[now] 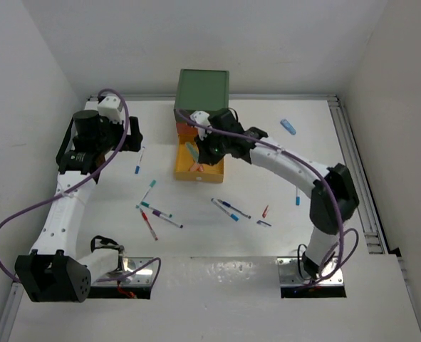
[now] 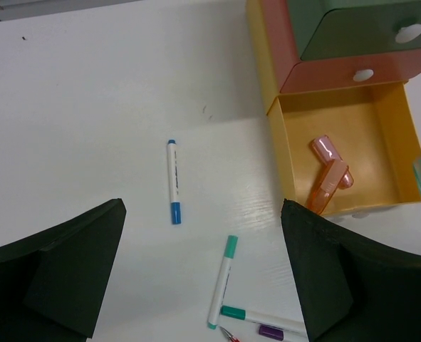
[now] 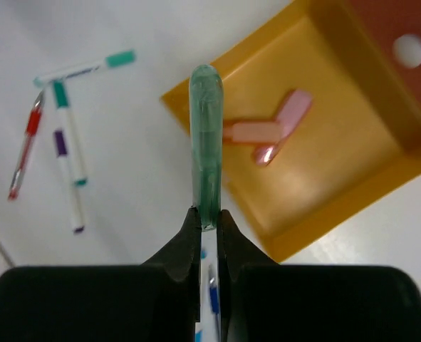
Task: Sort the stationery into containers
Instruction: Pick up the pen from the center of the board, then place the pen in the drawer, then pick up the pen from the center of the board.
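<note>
First, nearest the arm bases, we find the loose stationery scattered over the white table [image 1: 196,246]. One cluster of pens [image 1: 155,214] lies toward 7 o'clock from the table's middle, a second cluster [image 1: 231,209] toward 5 o'clock, and a short blue pen [image 1: 298,198] out at 4 o'clock.

Farther up on the left, a blue-capped pen [image 2: 173,182] lies by itself at about 9 o'clock. We see the left gripper [image 2: 203,214] hanging over that stretch of table with its jaws spread wide and nothing between them. A teal-capped pen [image 2: 223,281] shows at 6 o'clock of that wrist view.

Beyond the middle, at about 12 o'clock, the yellow drawer [image 1: 196,177] stands pulled out of the cabinet [image 1: 203,89] toward us. Inside it two pink capsule pieces [image 3: 267,132] lie touching in a V. The right gripper [image 3: 209,221] hovers over the open drawer. Its claw is closed tight on one end of a mint-green capsule piece [image 3: 206,142], which juts straight out beyond it; in the wrist view its far tip lines up with the rim of the drawer.

Behind the open drawer we see the orange-red drawer [image 2: 338,71] and above it the dark green drawer [image 2: 360,35], each showing a white knob [image 2: 363,74]. Farthest off, at 2 o'clock, a small blue piece [image 1: 288,126] lies alone on the table.
</note>
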Robot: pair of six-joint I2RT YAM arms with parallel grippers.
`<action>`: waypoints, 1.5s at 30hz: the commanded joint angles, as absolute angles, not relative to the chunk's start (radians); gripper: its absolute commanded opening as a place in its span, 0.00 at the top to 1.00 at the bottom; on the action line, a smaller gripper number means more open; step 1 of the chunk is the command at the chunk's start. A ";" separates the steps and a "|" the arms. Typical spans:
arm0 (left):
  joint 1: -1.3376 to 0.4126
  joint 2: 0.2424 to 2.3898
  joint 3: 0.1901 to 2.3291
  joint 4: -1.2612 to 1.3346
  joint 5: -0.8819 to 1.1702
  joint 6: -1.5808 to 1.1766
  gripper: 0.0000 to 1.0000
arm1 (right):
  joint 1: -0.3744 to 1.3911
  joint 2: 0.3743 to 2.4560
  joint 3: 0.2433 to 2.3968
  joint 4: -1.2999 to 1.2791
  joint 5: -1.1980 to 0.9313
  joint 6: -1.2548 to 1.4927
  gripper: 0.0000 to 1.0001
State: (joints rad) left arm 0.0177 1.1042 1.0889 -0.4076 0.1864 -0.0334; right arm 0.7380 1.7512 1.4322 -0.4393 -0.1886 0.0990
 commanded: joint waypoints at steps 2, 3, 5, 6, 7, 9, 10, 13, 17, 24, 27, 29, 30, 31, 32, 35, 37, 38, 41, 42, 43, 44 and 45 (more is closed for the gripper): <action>0.026 1.104 1.103 -0.359 0.195 -0.026 0.03 | 0.686 1.911 1.581 -0.411 -0.163 0.077 1.00; 0.026 1.109 1.111 -0.360 0.195 -0.018 0.03 | 0.681 1.933 1.638 -0.422 -0.164 0.081 0.97; 0.028 1.115 1.117 -0.360 0.184 -0.015 0.03 | 0.663 1.966 1.675 -0.446 -0.166 0.086 0.81; 0.025 1.120 1.118 -0.360 0.183 -0.014 0.02 | 0.658 1.980 1.683 -0.449 -0.167 0.089 0.76; 0.026 1.123 1.118 -0.353 0.183 -0.014 0.03 | 0.654 1.980 1.678 -0.449 -0.169 0.090 0.63; 0.025 1.130 1.115 -0.339 0.183 -0.012 0.03 | 0.649 1.971 1.667 -0.452 -0.172 0.086 0.51; 0.025 1.135 1.118 -0.333 0.184 -0.014 0.03 | 0.644 1.964 1.670 -0.463 -0.169 0.087 0.47; 0.025 1.161 1.147 -0.324 0.186 -0.015 0.02 | 0.611 1.910 1.681 -0.515 -0.181 0.123 0.46; 0.026 1.167 1.155 -0.302 0.178 -0.017 0.03 | 0.499 1.752 1.563 -0.422 -0.187 0.143 0.52; 0.037 1.198 1.149 -0.305 0.251 -0.005 0.02 | 0.143 1.856 1.643 -0.442 -0.239 0.074 0.51; 0.046 1.224 1.170 -0.342 0.314 0.032 0.02 | 0.043 1.978 1.750 -0.431 -0.271 0.032 0.44; 0.051 1.242 1.186 -0.356 0.351 0.040 0.02 | 0.005 2.089 1.865 -0.469 -0.301 0.008 0.41; 0.051 1.249 1.192 -0.362 0.360 0.041 0.02 | 0.005 2.112 1.879 -0.466 -0.313 -0.033 0.38; 0.054 1.253 1.195 -0.367 0.370 0.044 0.02 | -0.029 2.132 1.882 -0.450 -0.319 -0.050 0.33; 0.055 1.262 1.196 -0.370 0.374 0.046 0.02 | -0.037 2.163 1.885 -0.442 -0.324 -0.090 0.31; 0.058 1.273 1.204 -0.373 0.397 0.049 0.03 | -0.054 2.219 1.894 -0.425 -0.324 -0.130 0.26; 0.058 1.279 1.204 -0.373 0.400 0.045 0.03 | -0.063 2.241 1.901 -0.411 -0.322 -0.133 0.26; 0.060 1.281 1.203 -0.374 0.400 0.043 0.03 | -0.070 2.255 1.901 -0.408 -0.319 -0.138 0.26; 0.058 1.287 1.200 -0.374 0.400 0.034 0.03 | -0.077 2.281 1.898 -0.397 -0.273 -0.156 0.26; 0.058 1.289 1.193 -0.376 0.400 0.031 0.03 | -0.078 2.287 1.898 -0.391 -0.268 -0.161 0.26; 0.060 1.290 1.190 -0.377 0.399 0.029 0.03 | -0.086 2.293 1.899 -0.390 -0.264 -0.160 0.26; 0.058 1.292 1.189 -0.376 0.397 0.026 0.03 | -0.089 2.299 1.901 -0.385 -0.259 -0.155 0.26; 0.058 1.295 1.186 -0.376 0.397 0.025 0.03 | -0.092 2.312 1.904 -0.379 -0.256 -0.155 0.26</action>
State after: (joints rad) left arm 0.0479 1.2896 1.1625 -0.3847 0.3756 0.0326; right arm -0.0731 2.3066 1.8519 -0.4400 -0.2726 -0.1280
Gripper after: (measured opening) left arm 0.973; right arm 0.742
